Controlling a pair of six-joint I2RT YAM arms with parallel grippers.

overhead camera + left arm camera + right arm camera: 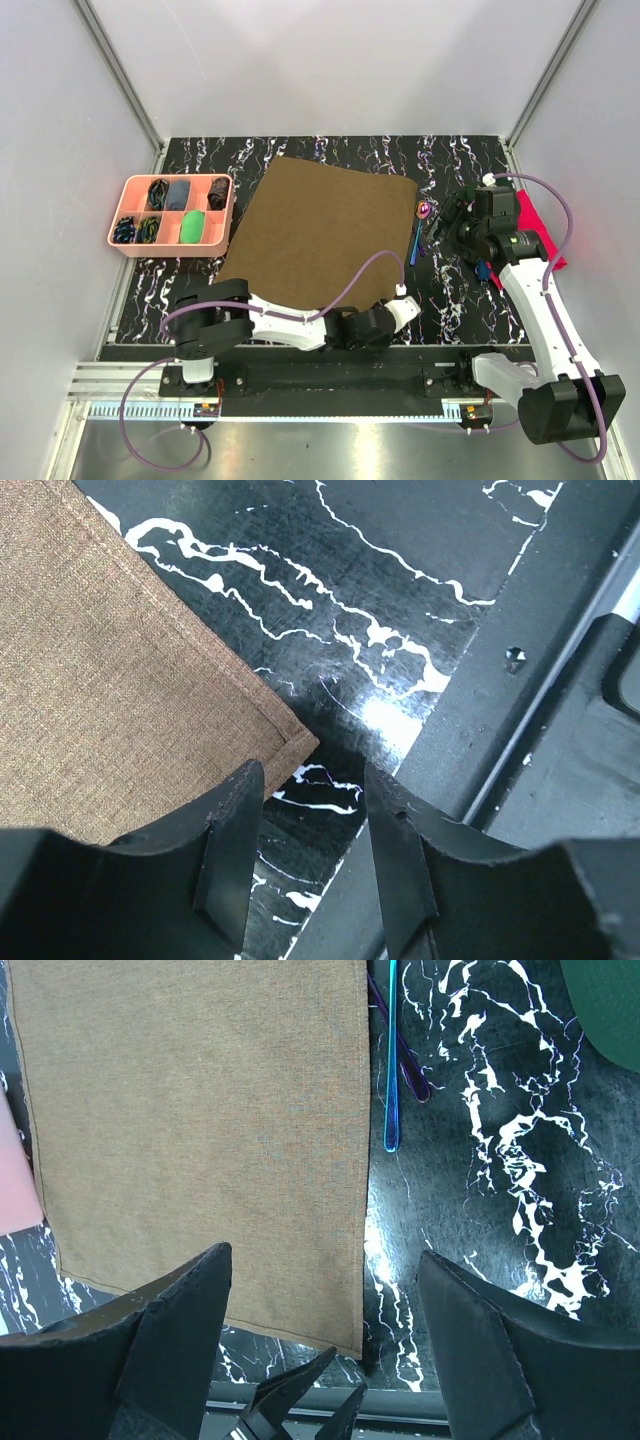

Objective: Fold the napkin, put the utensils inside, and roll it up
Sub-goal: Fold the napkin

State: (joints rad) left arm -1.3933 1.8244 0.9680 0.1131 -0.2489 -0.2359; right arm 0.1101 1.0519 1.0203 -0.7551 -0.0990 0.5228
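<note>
The olive-brown napkin (320, 230) lies flat and unfolded in the middle of the black marbled table. The utensils (420, 235) lie just right of it; a blue handle (390, 1070) and a purple one (408, 1065) show beside the napkin's (200, 1120) right edge. My left gripper (312, 772) is low at the napkin's near right corner (290, 742), jaws apart with that corner between them; it also shows from above (380, 315). My right gripper (325, 1252) hovers wide open to the right of the napkin, holding nothing, and sits beside the utensils (462, 225).
A pink compartment tray (228, 215) with several small items stands at the left. A red cloth (548, 240) lies at the right under the right arm, and a dark green cap (610, 1005) beside it. The table's near edge and metal rail (560, 740) run just behind the left gripper.
</note>
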